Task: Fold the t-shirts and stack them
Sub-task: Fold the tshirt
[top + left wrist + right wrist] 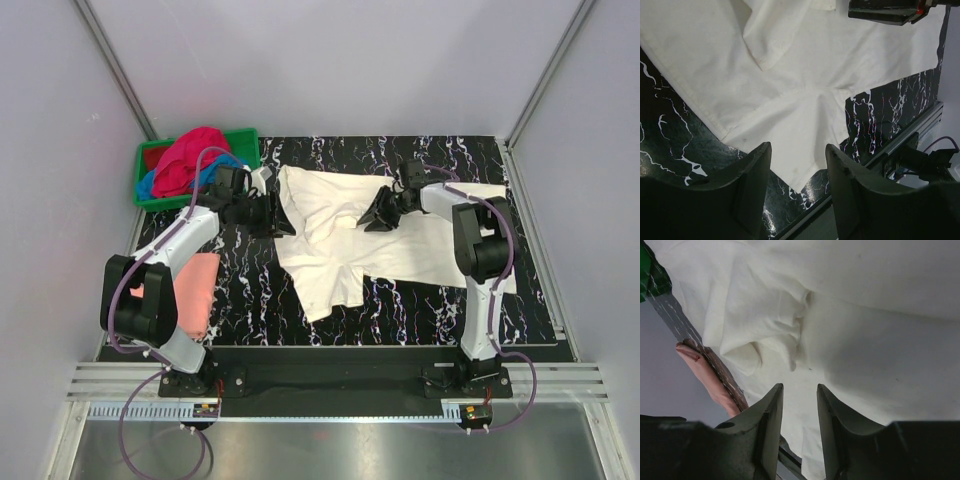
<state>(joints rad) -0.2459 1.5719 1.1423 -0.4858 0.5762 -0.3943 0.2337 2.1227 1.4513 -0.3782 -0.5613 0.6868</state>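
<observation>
A large cream t-shirt [340,245] lies spread on the black marbled table, rumpled near its middle; it fills the left wrist view [790,75] and the right wrist view [865,330]. My left gripper [285,218] is open at the shirt's left edge, holding nothing [797,150]. My right gripper [372,220] is open over the shirt's middle, above a bunched fold, empty [800,390]. A folded salmon-pink t-shirt [195,290] lies at the left, also in the right wrist view [705,372]. Magenta-red [190,158] and blue [215,172] t-shirts sit heaped in the crate.
A green plastic crate [245,145] stands at the back left corner. The black marbled table [420,300] ends at a metal rail at the front [330,380]. White walls close in the back and sides.
</observation>
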